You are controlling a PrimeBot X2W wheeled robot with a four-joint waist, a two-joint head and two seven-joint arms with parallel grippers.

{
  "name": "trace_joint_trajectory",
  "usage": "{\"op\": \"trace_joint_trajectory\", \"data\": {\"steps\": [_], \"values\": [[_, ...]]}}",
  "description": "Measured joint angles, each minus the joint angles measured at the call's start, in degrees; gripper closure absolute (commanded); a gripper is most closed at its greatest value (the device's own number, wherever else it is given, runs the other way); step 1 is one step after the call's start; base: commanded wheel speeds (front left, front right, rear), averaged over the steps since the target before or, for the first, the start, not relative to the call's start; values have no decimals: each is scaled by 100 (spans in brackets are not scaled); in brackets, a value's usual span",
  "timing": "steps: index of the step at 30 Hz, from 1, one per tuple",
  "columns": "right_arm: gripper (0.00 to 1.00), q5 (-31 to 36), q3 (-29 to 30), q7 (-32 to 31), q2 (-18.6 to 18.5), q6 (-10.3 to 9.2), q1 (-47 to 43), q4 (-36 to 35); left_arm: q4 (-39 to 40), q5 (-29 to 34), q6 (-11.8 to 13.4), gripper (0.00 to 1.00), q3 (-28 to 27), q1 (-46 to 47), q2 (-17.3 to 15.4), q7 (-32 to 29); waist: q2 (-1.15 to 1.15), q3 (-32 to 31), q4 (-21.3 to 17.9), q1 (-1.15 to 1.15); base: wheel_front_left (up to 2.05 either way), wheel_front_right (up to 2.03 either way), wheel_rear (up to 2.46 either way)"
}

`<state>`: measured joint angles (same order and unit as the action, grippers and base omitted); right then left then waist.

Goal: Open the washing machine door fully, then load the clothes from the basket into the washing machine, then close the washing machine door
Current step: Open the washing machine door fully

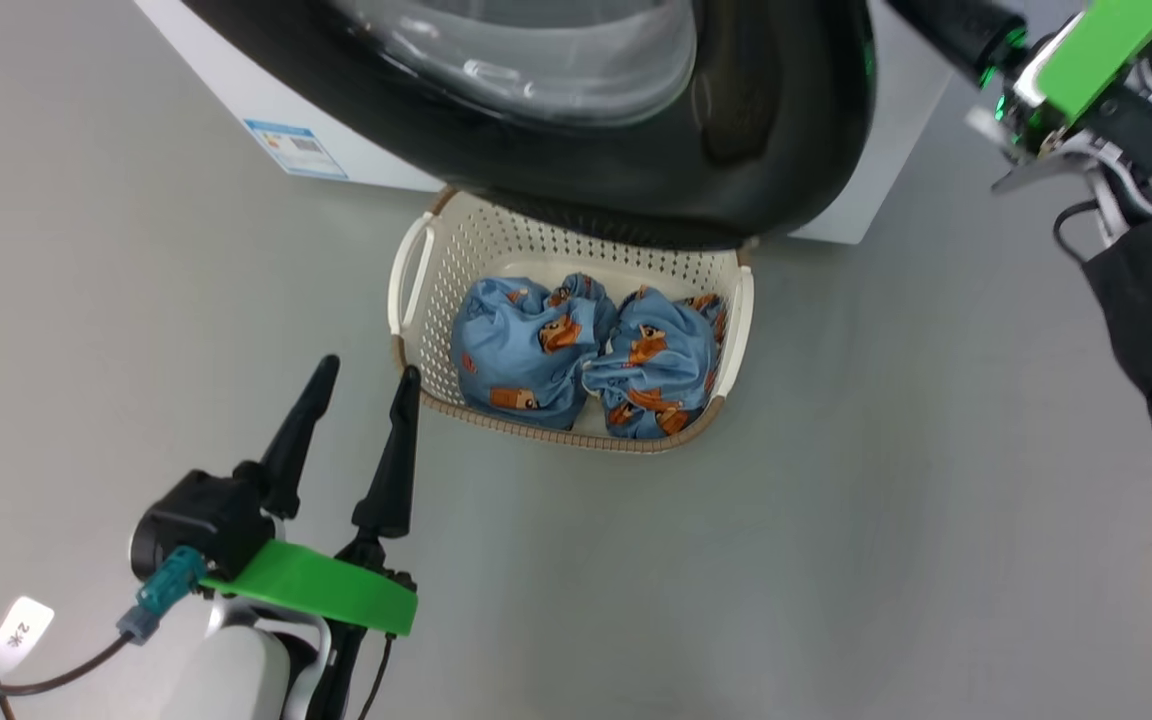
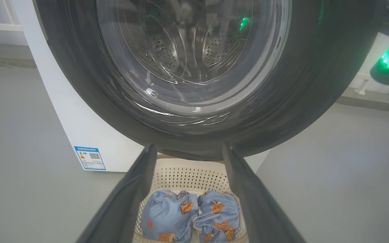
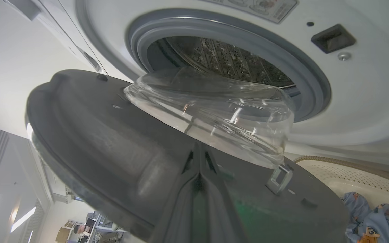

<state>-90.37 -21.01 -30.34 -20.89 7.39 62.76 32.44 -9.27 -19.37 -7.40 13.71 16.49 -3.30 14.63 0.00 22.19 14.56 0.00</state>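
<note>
While the large round washing machine door (image 1: 766, 130), a glossy black rim around a bulging clear glass bowl, stood swung out from the big white front-loading washing machine (image 2: 76, 121) and overhung the far end of the small cream-white perforated plastic basket (image 1: 496, 250) on the grey floor (image 1: 836, 550), the clothes (image 1: 586, 355), two light blue bundles printed with orange-brown figures, lay side by side inside that basket. Left gripper (image 1: 369, 368): fingers spread wide, empty, just beside the basket's near-left corner. Right gripper (image 3: 199, 152): fingers pressed together, gripping nothing, tips at the door's grey inner face beside the glass bowl.
</note>
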Motion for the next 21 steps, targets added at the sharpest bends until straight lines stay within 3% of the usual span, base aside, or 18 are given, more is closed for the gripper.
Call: {"op": "trace_joint_trajectory", "data": {"steps": [21], "values": [[100,4,-416,-279,298,0,-1013,-357,-13,30,0,0,1,-487,-135,0,0,-711,27,0,0,0,0]]}}
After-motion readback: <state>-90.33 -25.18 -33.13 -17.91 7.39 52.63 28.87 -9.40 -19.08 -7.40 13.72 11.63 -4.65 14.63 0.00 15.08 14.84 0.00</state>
